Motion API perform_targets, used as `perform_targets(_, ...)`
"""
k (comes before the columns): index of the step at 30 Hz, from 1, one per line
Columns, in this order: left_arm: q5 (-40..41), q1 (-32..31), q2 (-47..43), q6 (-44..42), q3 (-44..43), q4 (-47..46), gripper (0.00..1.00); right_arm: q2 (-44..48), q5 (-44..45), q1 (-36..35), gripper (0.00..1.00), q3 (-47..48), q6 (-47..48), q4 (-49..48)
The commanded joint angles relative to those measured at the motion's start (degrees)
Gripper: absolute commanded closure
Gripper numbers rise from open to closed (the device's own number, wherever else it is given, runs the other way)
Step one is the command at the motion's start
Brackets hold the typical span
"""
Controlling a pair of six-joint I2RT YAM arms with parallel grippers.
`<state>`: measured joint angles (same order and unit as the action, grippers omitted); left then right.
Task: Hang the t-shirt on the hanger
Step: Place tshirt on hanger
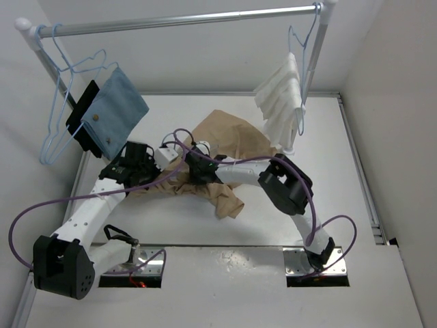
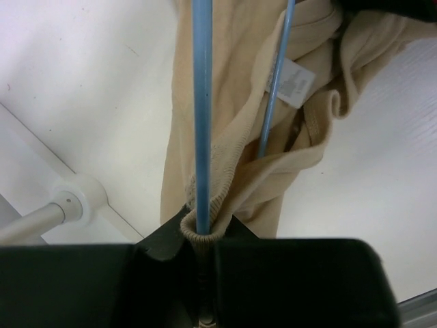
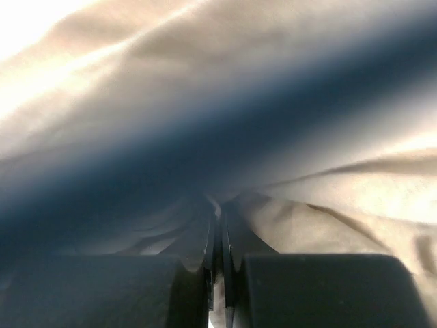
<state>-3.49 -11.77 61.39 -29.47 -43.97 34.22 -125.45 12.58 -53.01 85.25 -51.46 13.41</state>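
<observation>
At the left of the overhead view, a blue cloth (image 1: 116,113) hangs below the rail (image 1: 184,20). Your left end effector (image 2: 201,236) is clamped narrow on the hanger (image 2: 201,102) wire, with the t-shirt (image 2: 232,89) collar rib caught at the same spot. The t-shirt lies bunched mid-tabletop (image 1: 341,184), between both arms. Your right end effector (image 3: 218,222) is pinched closed on t-shirt fabric. At the right, a white towel (image 1: 280,92) hangs.

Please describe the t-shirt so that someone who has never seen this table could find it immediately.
Look at the white table below the metal rail. Near its middle lies a crumpled cloth: the t-shirt. It alone is tan and down on the table; the blue cloth and the white towel hang up at the rail.
</observation>
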Motion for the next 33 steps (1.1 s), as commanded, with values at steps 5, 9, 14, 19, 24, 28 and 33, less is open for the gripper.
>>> perform_targets(5, -2.7, 1.0, -2.1, -1.1, -2.9, -2.3, 1.00, 14.9, 8.0, 2.2, 1.00, -17.8, -3.6, 2.9)
perform_targets(9, -8.3, 1.8, -3.3, -4.9, -2.9, -0.2, 1.00, 24.2, 12.0, 6.7, 1.00, -28.2, -5.0, 2.2)
perform_targets(14, -16.8, 1.8, -4.7, -12.0, -2.9, 4.5, 1.00, 30.7, 15.9, 11.1, 1.00, -36.9, -8.1, 2.2)
perform_targets(19, -17.5, 1.8, -6.8, -23.0, 0.4, 9.0, 1.00, 37.4, 18.3, 15.0, 1.00, -41.1, -9.3, 3.5)
perform_targets(24, -11.8, 1.8, -5.5, -22.4, 2.3, 8.3, 1.00, 44.1, 20.1, 16.9, 1.00, -44.2, -8.7, 4.0)
perform_targets(28, -9.7, 1.2, -4.2, -21.7, 2.3, 7.3, 1.00, 45.4, 22.0, 17.5, 1.00, -44.2, -8.2, 6.1)
perform_targets(33, -7.9, 1.2, -4.2, -27.5, 4.0, 7.3, 1.00, 46.6, 23.9, 18.6, 1.00, -44.2, -7.7, 6.6)
